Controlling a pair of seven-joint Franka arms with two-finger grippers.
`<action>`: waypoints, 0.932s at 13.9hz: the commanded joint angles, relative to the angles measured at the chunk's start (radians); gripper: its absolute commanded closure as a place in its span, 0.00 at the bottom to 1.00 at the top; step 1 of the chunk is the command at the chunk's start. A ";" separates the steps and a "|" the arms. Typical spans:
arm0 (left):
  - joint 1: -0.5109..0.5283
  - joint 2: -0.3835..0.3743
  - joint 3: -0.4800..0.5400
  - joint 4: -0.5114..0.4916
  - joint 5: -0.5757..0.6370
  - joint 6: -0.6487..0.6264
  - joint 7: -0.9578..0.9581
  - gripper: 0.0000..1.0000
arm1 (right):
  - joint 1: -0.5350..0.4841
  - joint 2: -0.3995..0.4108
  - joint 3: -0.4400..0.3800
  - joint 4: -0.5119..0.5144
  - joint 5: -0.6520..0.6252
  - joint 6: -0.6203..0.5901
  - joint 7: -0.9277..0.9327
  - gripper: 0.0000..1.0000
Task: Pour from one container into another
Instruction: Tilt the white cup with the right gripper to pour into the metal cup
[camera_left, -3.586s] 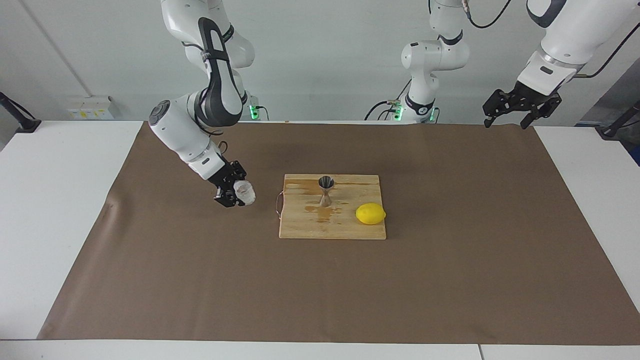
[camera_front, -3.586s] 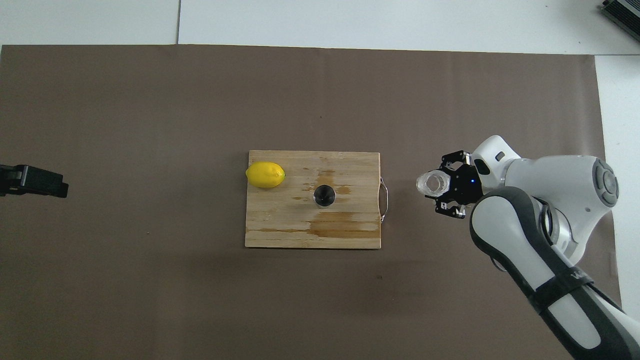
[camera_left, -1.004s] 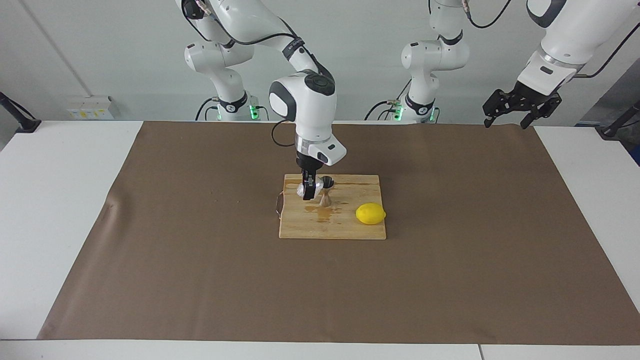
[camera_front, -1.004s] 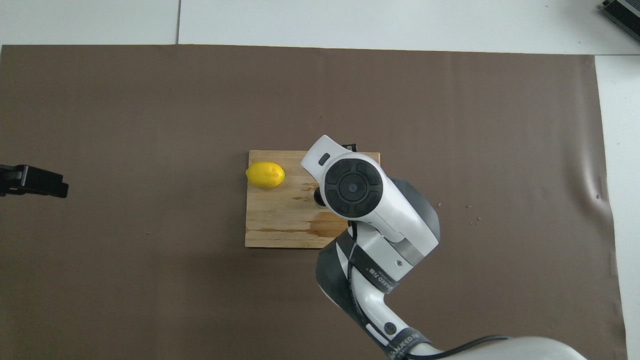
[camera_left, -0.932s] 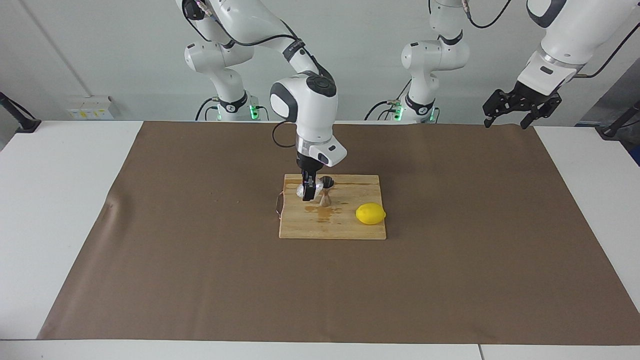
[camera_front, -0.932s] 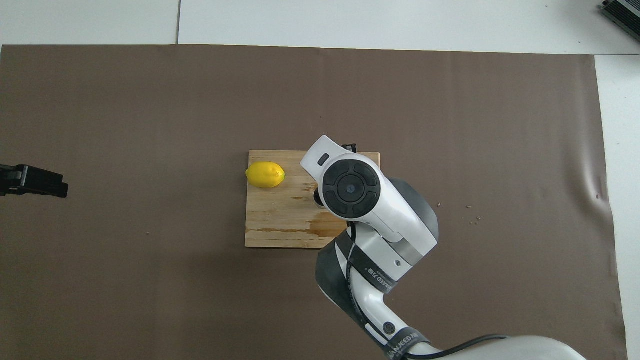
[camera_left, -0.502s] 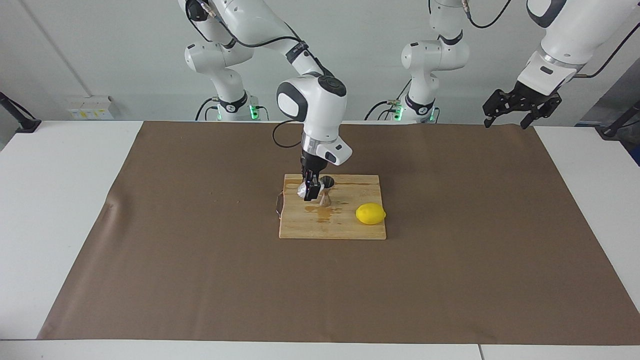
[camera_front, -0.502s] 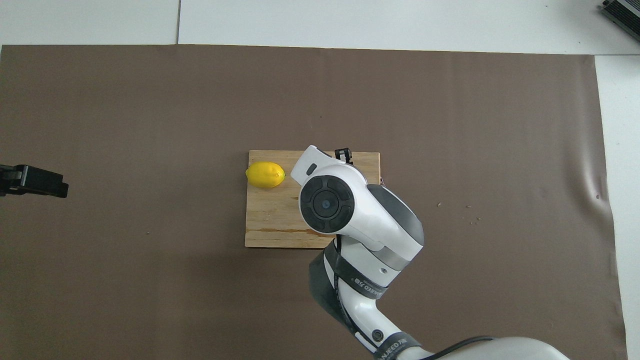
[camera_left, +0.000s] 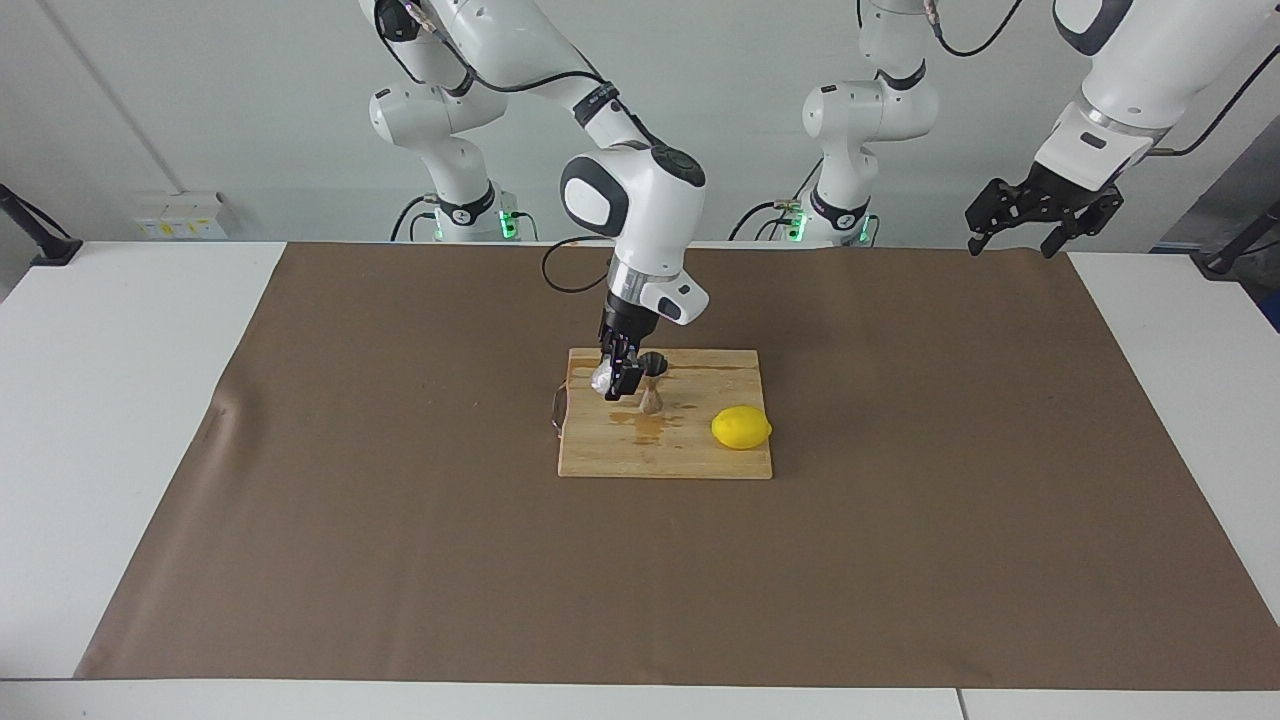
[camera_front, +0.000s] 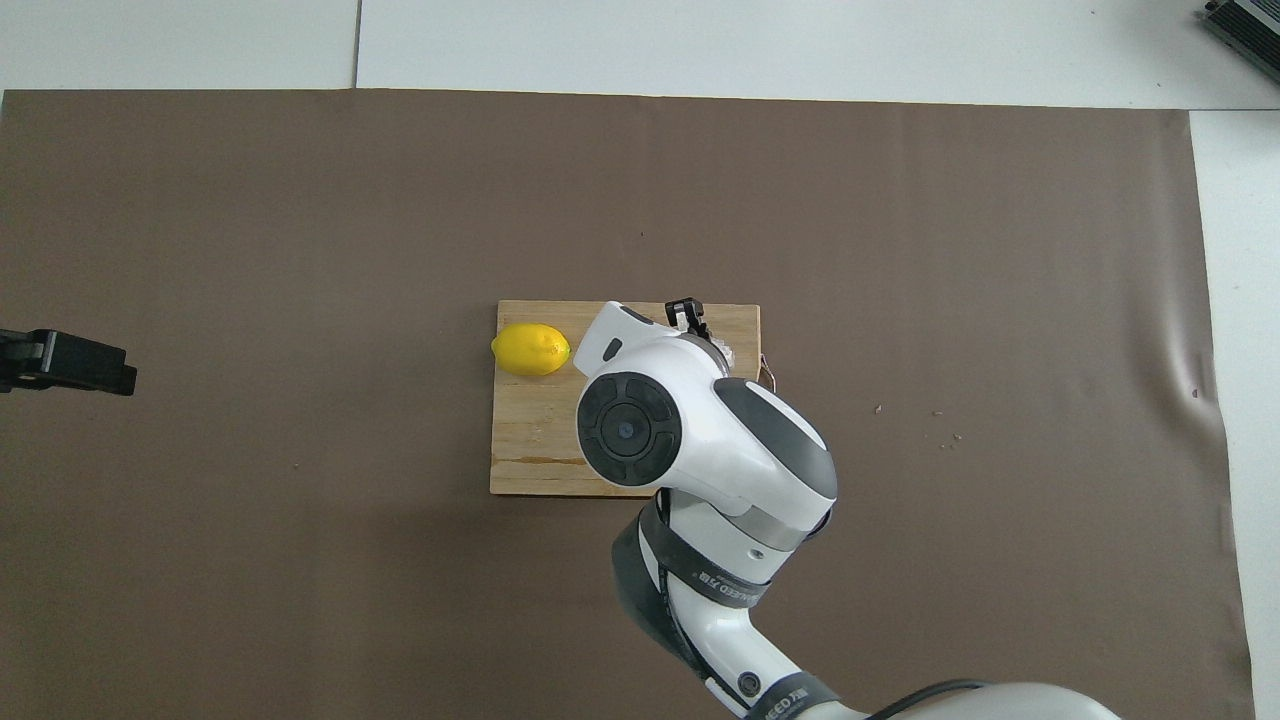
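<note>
Since a second ago the right arm's wrist housing has swung toward the left arm's end of the table, while the cup it carries stays beside the jigger's rim.

Facing view: the right gripper (camera_left: 620, 375) is over the wooden cutting board (camera_left: 690, 460), its jaws clamped on the clear glass cup (camera_left: 603, 378). The cup is held tipped, just beside the top of the steel jigger (camera_left: 652, 385), which stands upright on the board. A lemon (camera_left: 741, 428) lies on the board toward the left arm's end, apart from the jigger. The left gripper (camera_left: 1040, 215) waits high over its own end of the brown mat (camera_left: 900, 550), jaws spread wide and holding nothing.

Overhead view: the right arm's wrist housing covers the jigger and most of the cup; only a sliver of glass (camera_front: 722, 352) shows beside the black gripper fingers (camera_front: 686, 312). The lemon (camera_front: 530, 349) sits at the board's (camera_front: 530, 450) corner farther from the robots. The left gripper (camera_front: 70, 362) shows at the frame's edge.
</note>
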 joint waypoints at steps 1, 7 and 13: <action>0.008 -0.004 -0.003 -0.004 -0.009 -0.011 0.000 0.00 | 0.002 -0.009 0.005 0.001 -0.031 -0.019 0.018 0.96; 0.008 -0.004 -0.003 -0.004 -0.009 -0.011 0.001 0.00 | 0.047 -0.023 0.003 -0.008 -0.081 -0.040 0.024 0.96; 0.008 -0.004 -0.003 -0.004 -0.009 -0.011 0.000 0.00 | 0.045 -0.028 0.003 -0.018 -0.100 -0.040 0.025 0.96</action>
